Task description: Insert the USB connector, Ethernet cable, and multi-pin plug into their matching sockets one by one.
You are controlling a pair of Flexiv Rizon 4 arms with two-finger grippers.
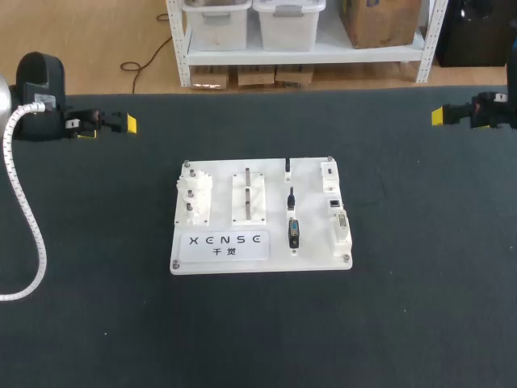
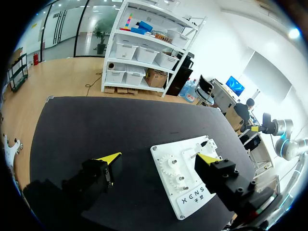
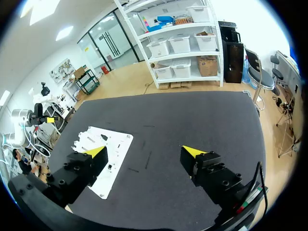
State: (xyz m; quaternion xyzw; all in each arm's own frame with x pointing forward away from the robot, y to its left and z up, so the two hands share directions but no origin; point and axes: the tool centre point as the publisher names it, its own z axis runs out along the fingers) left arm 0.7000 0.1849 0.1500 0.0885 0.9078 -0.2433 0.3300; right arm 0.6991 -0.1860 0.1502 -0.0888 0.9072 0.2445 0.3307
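Hovering wide open, my left gripper [image 2: 158, 157] and right gripper [image 3: 144, 151] hold nothing. The white rectangular plastic socket board [image 1: 222, 250], carrying black plugs [image 1: 293, 233], lies mid-table, well apart from both jaws.

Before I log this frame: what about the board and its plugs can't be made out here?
- Head view: the sockets along the board are too small to tell apart, and whether the black connector is seated cannot be told.
- Left wrist view: a finger of the left gripper covers part of the board.
- Right wrist view: a finger of the right gripper hides the board's near corner, and its parts are too small.
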